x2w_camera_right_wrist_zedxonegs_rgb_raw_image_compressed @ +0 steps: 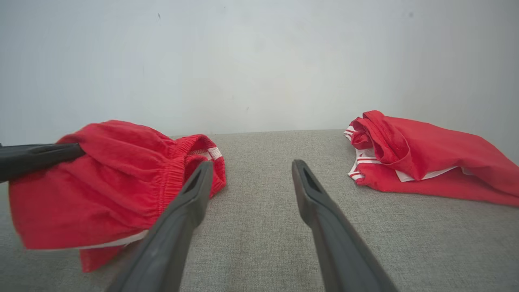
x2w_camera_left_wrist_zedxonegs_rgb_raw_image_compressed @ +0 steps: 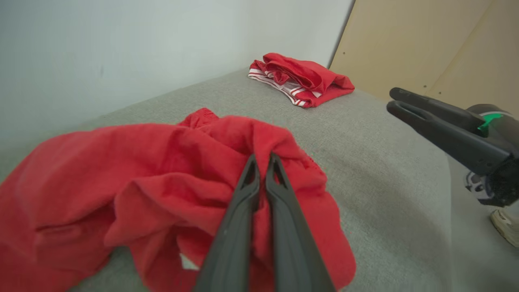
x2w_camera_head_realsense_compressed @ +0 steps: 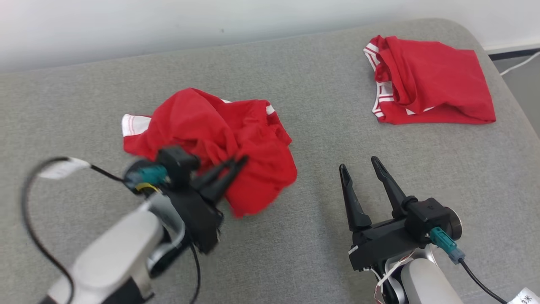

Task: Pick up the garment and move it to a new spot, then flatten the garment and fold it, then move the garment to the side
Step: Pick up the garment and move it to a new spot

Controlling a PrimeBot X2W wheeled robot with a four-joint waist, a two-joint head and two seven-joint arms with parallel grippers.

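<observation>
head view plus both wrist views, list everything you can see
crumpled garment: one, red with white trim, left-centre of the surface, partly lifted
folded garment: one, red with white stripes, far right end of the surface
padded surface: one, grey fabric, under both garments
wall: one, white, behind the surface
panel: one, beige, beyond the surface's far end in the left wrist view
cable: one, white, on the floor at the far right
left gripper: one, dark, shut on the crumpled garment
right gripper: one, dark, open, above bare surface between the garments
</observation>
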